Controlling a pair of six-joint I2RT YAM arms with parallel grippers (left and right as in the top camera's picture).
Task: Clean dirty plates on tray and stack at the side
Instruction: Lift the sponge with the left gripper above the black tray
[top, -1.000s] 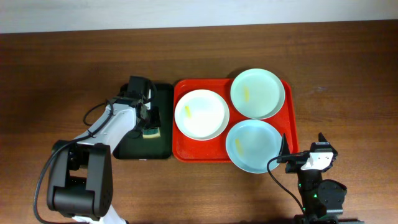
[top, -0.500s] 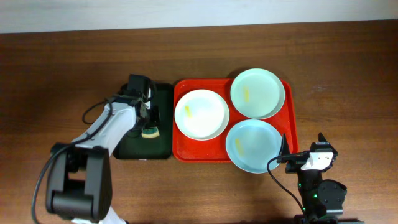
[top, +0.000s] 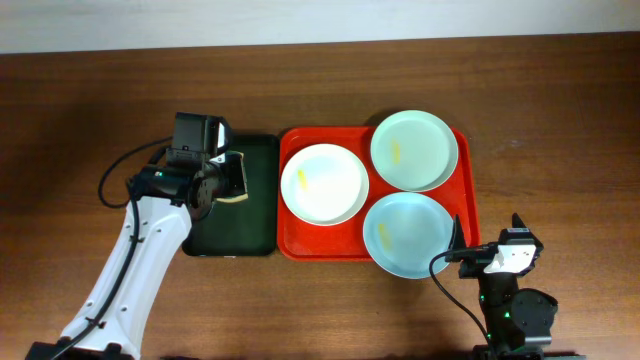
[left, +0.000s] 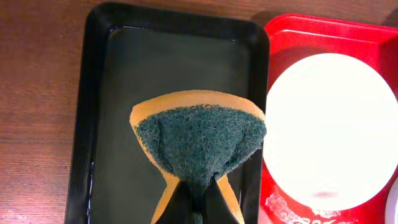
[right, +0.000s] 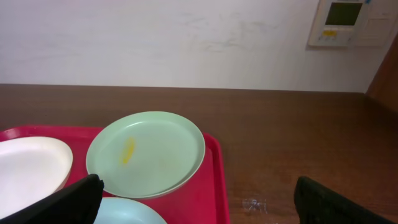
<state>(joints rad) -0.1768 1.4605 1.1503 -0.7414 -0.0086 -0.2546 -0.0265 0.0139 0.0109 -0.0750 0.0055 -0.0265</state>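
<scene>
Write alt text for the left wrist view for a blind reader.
The left gripper pinches a sponge, green scouring side facing the camera, over a dark green tray. At right, a white plate lies on the red tray.

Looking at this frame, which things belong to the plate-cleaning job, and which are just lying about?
Job: white plate, pale green plate, pale blue plate, red tray, dark green tray, sponge pinched in the left gripper.
Lying about: wooden table, wall panel.
</scene>
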